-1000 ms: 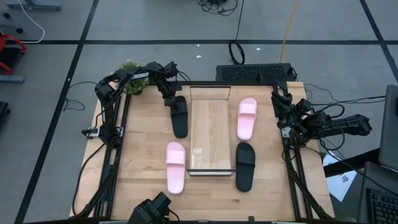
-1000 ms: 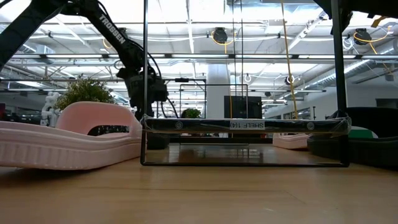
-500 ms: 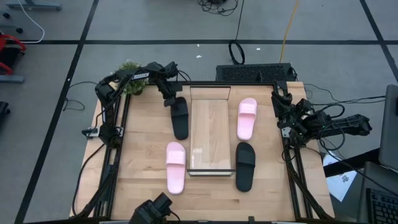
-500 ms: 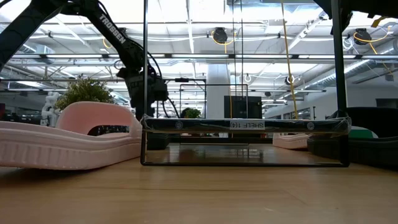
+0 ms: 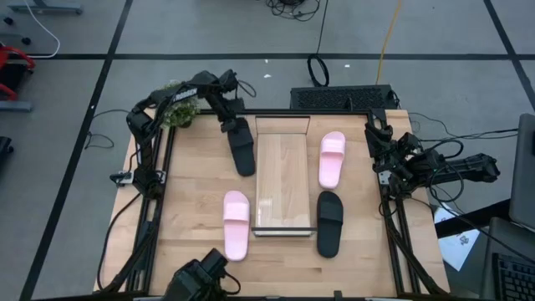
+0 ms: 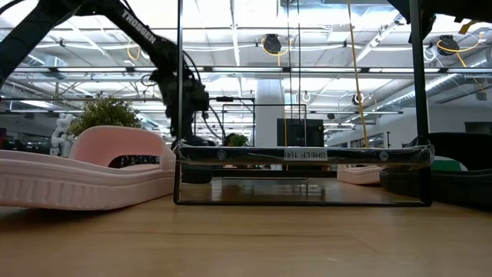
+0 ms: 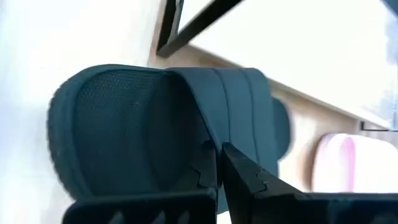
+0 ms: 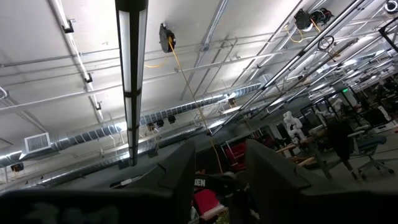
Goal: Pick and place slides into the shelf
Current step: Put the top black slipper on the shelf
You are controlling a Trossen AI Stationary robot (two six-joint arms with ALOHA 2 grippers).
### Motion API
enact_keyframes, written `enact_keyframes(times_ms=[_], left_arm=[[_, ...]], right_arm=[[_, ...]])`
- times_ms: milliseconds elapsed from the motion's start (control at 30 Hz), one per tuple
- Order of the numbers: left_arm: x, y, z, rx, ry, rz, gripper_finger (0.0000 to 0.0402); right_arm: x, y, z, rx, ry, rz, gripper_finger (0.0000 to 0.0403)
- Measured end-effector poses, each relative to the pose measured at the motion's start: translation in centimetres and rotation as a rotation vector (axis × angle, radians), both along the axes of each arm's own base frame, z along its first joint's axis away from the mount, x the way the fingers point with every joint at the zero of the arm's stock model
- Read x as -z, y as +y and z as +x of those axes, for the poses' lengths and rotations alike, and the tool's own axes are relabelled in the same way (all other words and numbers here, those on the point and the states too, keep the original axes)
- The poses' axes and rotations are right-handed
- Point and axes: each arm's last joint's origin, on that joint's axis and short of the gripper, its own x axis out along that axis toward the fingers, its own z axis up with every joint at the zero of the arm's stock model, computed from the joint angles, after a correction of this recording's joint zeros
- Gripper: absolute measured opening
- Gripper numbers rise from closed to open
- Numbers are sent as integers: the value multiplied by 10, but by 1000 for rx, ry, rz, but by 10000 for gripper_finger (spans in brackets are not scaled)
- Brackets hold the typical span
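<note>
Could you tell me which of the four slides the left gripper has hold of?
The black slide at the shelf's far left; the left gripper is shut on its strap.

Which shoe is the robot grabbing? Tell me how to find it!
Find the narrow pale see-through shelf in the middle of the wooden table. On its left, at the far end, lies a black open-toed slide sandal, with the left gripper shut on its strap. The other black slide lies right of the shelf, ungripped.

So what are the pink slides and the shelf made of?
The pink slides look like soft matte foam or rubber: thick moulded soles with ribbed edges. The shelf seems clear shiny plastic or glass with thin dark edges, since the wooden table shows through it.
</note>
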Motion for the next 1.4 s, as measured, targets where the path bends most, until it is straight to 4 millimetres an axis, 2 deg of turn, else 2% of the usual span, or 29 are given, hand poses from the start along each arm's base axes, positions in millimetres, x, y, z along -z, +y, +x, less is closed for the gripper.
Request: enact_keyframes(times_ms=[233, 467, 567, 767, 933, 1033, 1200, 1300, 1400], left_arm=[[-67, 2, -4, -60, 159, 60, 1], [-141, -13, -22, -273, 56, 154, 0], [-163, -28, -29, -374, 41, 146, 0], [-207, -74, -47, -564, 23, 196, 0], [-239, -115, -56, -709, -90, 121, 0], [-256, -141, -48, -729, -222, 64, 0], [-272, -181, -19, -723, -379, -29, 0], [-269, -205, 4, -729, -411, -60, 0], [-253, -232, 31, -760, -405, -60, 0]], right_arm=[[0, 0, 0, 0, 0, 0, 128], [0, 0, 0, 1, -2, 0, 128], [0, 0, 0, 2, -3, -1, 128], [-2, 0, -2, 14, -21, -12, 128], [-6, -1, -6, 36, -64, -30, 128], [-8, -1, -8, 55, -78, -45, 128], [-9, -1, -10, 84, -77, -72, 128], [-9, -2, -10, 104, -70, -57, 128], [-8, -3, -10, 147, -61, -11, 128]])
